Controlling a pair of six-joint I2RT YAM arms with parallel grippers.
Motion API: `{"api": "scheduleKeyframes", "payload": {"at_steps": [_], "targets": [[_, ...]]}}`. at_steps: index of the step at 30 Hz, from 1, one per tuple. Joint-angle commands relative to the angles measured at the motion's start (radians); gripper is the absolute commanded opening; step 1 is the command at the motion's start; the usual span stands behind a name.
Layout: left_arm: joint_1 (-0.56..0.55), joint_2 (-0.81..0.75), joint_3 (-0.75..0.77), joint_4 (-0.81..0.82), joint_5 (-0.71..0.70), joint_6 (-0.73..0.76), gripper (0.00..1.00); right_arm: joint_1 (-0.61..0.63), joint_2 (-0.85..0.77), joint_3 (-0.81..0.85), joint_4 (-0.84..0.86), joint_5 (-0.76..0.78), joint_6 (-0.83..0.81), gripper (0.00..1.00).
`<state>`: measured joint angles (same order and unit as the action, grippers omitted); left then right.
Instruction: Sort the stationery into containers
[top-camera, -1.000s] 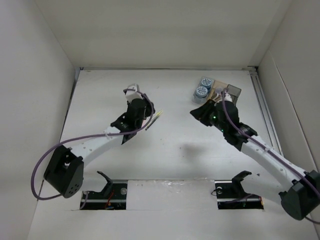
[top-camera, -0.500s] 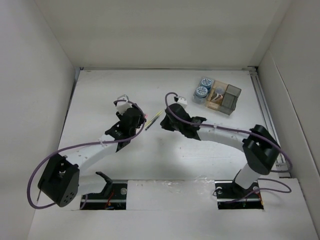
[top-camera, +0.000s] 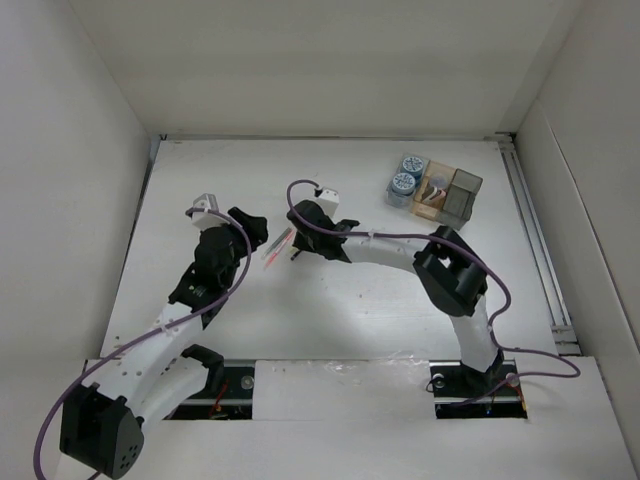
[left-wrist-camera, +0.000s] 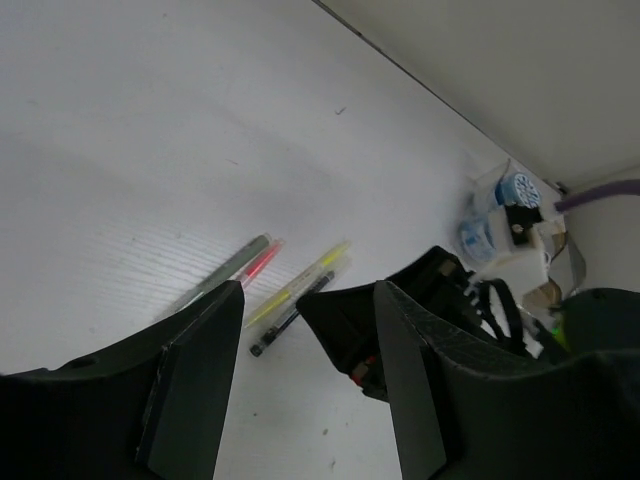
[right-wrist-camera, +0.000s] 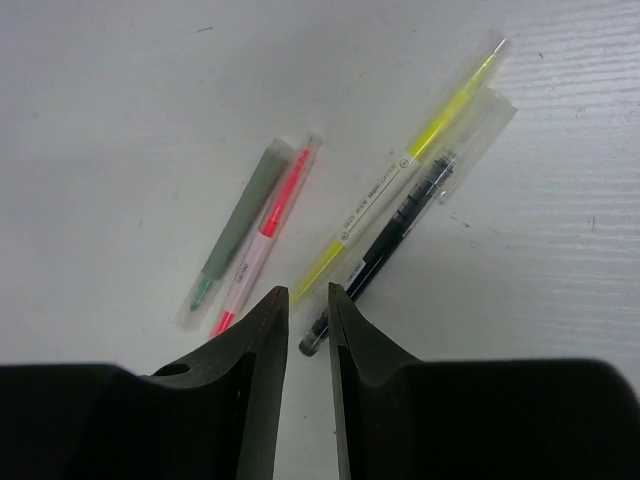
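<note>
Right gripper (right-wrist-camera: 308, 292) hangs directly above the loose pens, with its fingers drawn almost together. Only a narrow slit remains between them, and nothing is held in it. One second ago this arm was near the containers (top-camera: 465, 202) at the far right of the table. It has since swung across to the centre-left and now points down at the pens. Left gripper (left-wrist-camera: 306, 300) stands wide apart and empty. It has drawn back to the left, so the pens it was covering now lie exposed just beyond its fingertips.

Four pens lie flat on the table. A grey-green pen (right-wrist-camera: 240, 222) and a pink pen (right-wrist-camera: 276, 222) lie side by side and touching. A yellow pen (right-wrist-camera: 402, 172) and a dark pen (right-wrist-camera: 402, 214) form a second touching pair just to their right. In the top view the group is a small blur, so single pens cannot be told apart there.

Two blue cylinders (top-camera: 407, 174) already sit in the clear boxes. The tan box next to them holds a pale object, probably the block.

The handover of position suggests that the right arm takes the pens next. Its fingers need not open before descent. Because the pens touch in pairs, a grasp on one is likely to disturb its neighbour.
</note>
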<state>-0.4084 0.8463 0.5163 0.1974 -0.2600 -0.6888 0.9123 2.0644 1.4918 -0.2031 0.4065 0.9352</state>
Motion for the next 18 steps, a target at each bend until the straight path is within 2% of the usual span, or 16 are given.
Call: {"api": "scheduleKeyframes", "payload": {"at_steps": [1, 8, 18], "targets": [[0.000, -0.021, -0.027, 0.063, 0.091, 0.012, 0.52, 0.014, 0.022, 0.056, -0.064, 0.043, 0.014, 0.29], [0.000, -0.003, -0.027, 0.074, 0.133, 0.021, 0.53, 0.023, 0.086, 0.134, -0.165, 0.101, 0.043, 0.29], [0.000, -0.003, -0.027, 0.074, 0.142, 0.021, 0.53, 0.023, 0.128, 0.173, -0.194, 0.101, 0.043, 0.29]]}}
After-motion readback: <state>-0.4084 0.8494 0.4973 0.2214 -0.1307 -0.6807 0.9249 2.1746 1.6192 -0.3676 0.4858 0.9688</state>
